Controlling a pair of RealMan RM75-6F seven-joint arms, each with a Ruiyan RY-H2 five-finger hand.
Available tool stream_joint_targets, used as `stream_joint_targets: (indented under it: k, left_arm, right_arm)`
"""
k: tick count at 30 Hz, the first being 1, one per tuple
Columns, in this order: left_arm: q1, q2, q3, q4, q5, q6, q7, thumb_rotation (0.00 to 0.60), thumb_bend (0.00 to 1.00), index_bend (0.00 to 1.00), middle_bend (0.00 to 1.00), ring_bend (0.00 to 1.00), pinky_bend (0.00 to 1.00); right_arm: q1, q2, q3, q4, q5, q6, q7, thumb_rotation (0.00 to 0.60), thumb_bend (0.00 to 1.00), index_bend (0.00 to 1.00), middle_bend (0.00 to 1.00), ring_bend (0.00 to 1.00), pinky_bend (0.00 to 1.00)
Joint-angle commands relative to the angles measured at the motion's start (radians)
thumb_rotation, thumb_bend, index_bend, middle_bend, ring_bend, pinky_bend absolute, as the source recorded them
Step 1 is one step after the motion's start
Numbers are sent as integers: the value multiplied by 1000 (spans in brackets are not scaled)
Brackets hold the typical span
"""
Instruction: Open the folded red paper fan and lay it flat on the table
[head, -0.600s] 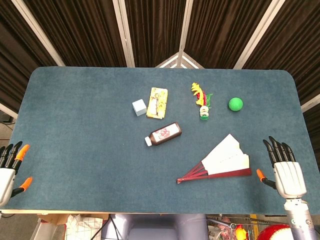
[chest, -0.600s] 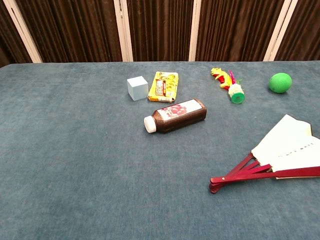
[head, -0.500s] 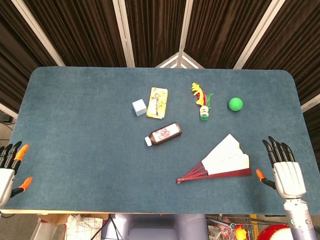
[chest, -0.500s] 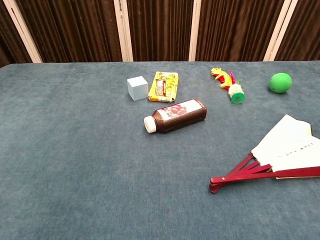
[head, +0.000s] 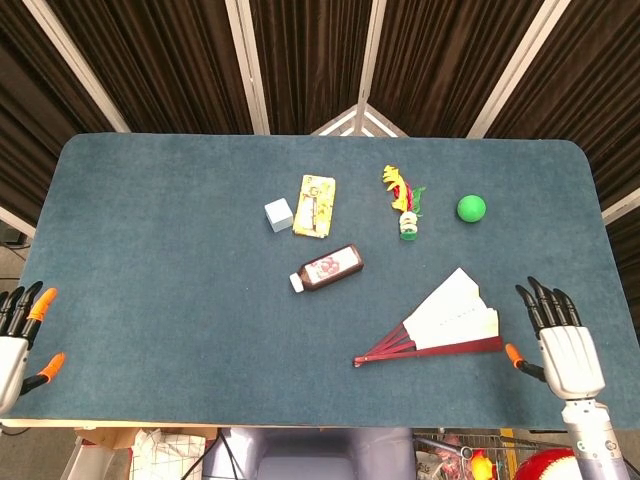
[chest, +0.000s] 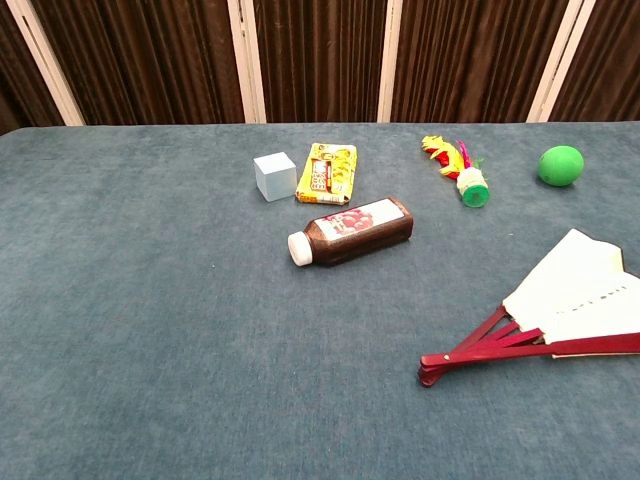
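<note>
Right robot hand at near right desk edge, fingers spread, holding nothing. Left robot hand at near left edge, likewise splayed and empty. Red paper fan lies flat, part-opened, just left of right robot hand. Brown bottle farther, centre.

fan ×1 | bottle ×1 | yellow packet ×1 | cube ×1 | green ball ×1 | shuttlecock ×1 | left hand ×1 | right hand ×1
</note>
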Motion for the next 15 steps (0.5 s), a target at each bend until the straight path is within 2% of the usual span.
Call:
stream_joint_targets:
  k: [1,9,12,15]
  left_arm:
    - [-3,4,-1,-1,-14,-14,-4,600,332,19,0,0,0]
    - [4,18,5,-12,4,4,-38,600,332,20,0,0,0]
    - [-2,22,-8,-9,-25,-10,-48,600,333,20,0,0,0]
    - [-4,23,-10,-9,-31,-17,-48,600,332,20,0,0,0]
  right_arm:
    - [2,-12,-3,0,-1,-4,-16,600,213,102,44,110,115]
    - [-5,-99,-20,9,-34,22,-82,600,210,171,44,124,134]
    - [-24,-191,-13,75,-53,87,-80,600,210,214,44,132,147]
    - [-41,-262,-30,164,-74,121,-65,600,209,248,44,133,147]
